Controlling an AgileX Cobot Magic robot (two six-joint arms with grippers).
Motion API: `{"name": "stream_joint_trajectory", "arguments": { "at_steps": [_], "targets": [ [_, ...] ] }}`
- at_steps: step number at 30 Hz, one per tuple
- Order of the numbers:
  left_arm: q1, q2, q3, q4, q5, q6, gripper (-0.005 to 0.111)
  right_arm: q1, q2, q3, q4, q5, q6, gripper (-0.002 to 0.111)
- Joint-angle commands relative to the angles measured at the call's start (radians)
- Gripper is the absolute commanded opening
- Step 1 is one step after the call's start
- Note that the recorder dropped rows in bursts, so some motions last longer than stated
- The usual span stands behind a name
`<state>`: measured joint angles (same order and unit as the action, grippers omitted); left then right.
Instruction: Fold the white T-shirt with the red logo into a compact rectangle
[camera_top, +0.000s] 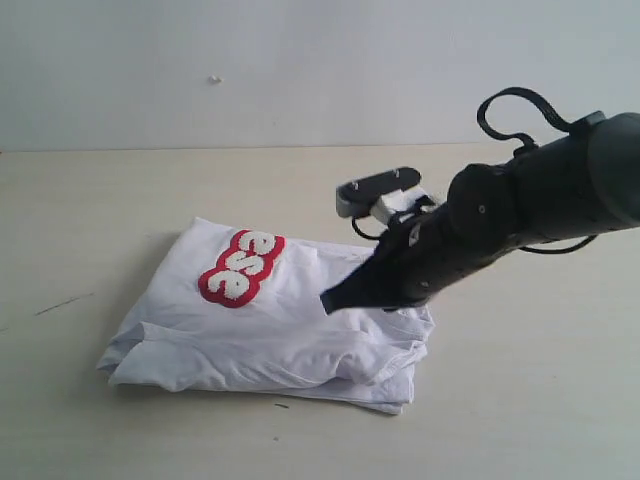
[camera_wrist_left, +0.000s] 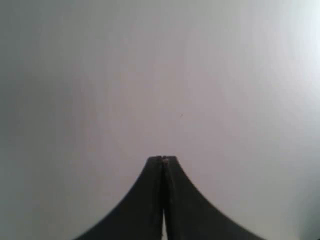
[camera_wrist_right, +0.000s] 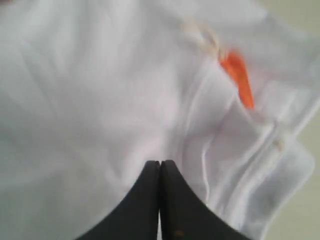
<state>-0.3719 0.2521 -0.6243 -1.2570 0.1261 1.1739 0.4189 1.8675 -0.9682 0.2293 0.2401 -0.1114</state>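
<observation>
Right gripper (camera_wrist_right: 160, 162), jaws pressed together and holding nothing, points at the folded white T-shirt (camera_top: 290, 330) on the bench (camera_top: 520, 400) just beneath its tip; contact unclear. Red logo (camera_top: 240, 268) lies ahead of it. Left gripper (camera_wrist_left: 162, 158) is likewise closed, empty.

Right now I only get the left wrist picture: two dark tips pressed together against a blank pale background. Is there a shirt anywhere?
Observer: Yes. A white T-shirt lies folded into a rough rectangle on the table.
Visitor: Does any print show on it?
Observer: Part of the red logo faces up, toward the bundle's far left corner in the exterior view.
Visitor: And where is the other arm?
Observer: It reaches over the shirt from the right, and its right pincer is shut with no cloth between the tips.
</observation>
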Motion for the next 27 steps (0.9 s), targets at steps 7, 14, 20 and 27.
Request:
{"name": "stream_joint_trajectory", "arguments": {
  "at_steps": [7, 14, 20, 27],
  "targets": [
    [0.002, -0.007, 0.004, -0.014, -0.008, -0.005, 0.000, 0.120, 0.206, -0.320, 0.314, 0.187, -0.296, 0.000],
    [0.002, -0.007, 0.004, -0.014, -0.008, -0.005, 0.000, 0.181, 0.260, -0.312, 0.294, 0.249, -0.312, 0.000],
    [0.002, -0.007, 0.004, -0.014, -0.008, -0.005, 0.000, 0.227, 0.145, -0.152, 0.266, 0.191, -0.315, 0.000],
    [0.002, -0.007, 0.004, -0.014, -0.011, -0.005, 0.000, 0.227, 0.059, -0.096, 0.166, 0.146, -0.242, 0.000]
  ]
}}
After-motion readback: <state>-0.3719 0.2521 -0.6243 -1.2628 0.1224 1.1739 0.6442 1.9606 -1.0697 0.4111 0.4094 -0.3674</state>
